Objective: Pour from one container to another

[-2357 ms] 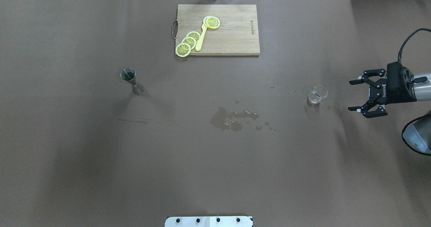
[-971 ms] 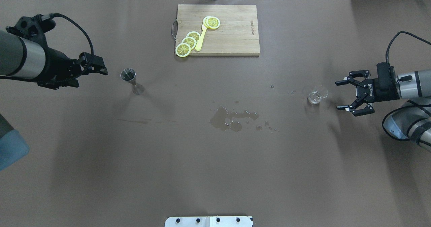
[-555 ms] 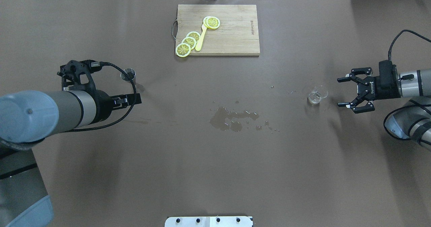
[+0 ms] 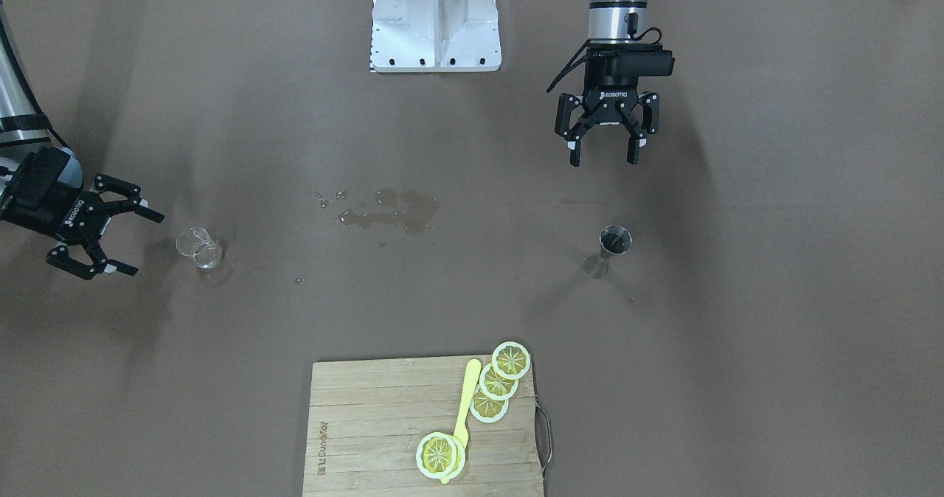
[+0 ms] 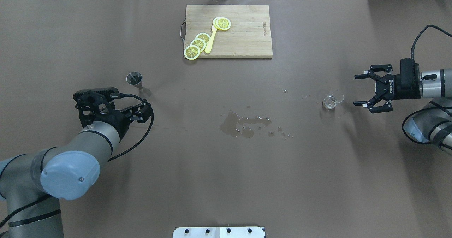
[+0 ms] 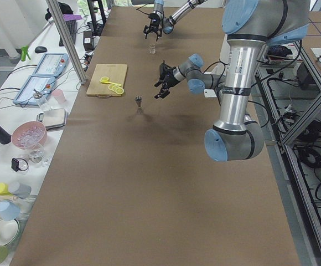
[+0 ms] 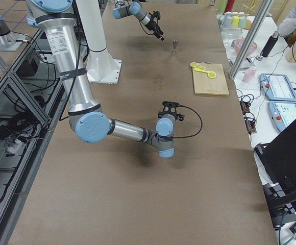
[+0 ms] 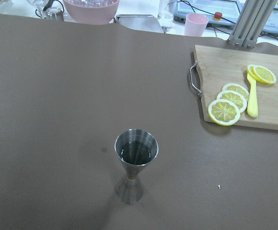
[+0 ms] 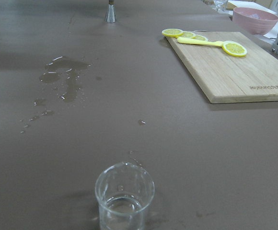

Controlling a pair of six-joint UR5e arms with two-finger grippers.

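Observation:
A steel jigger stands upright left of centre, with liquid showing in its top cup. My left gripper hovers open on the robot's side of it, a short gap away and holding nothing. A small clear glass beaker with a little clear liquid stands at the right. My right gripper is open and level with it, just to its outer side and not touching.
A puddle with scattered drops lies between the two vessels. At the far edge, a wooden cutting board carries lemon slices and a yellow utensil. The robot base plate sits at the near edge.
My left arm came into view from the left and swung round to the near side of the jigger. My right gripper moved in toward the beaker, staying open.

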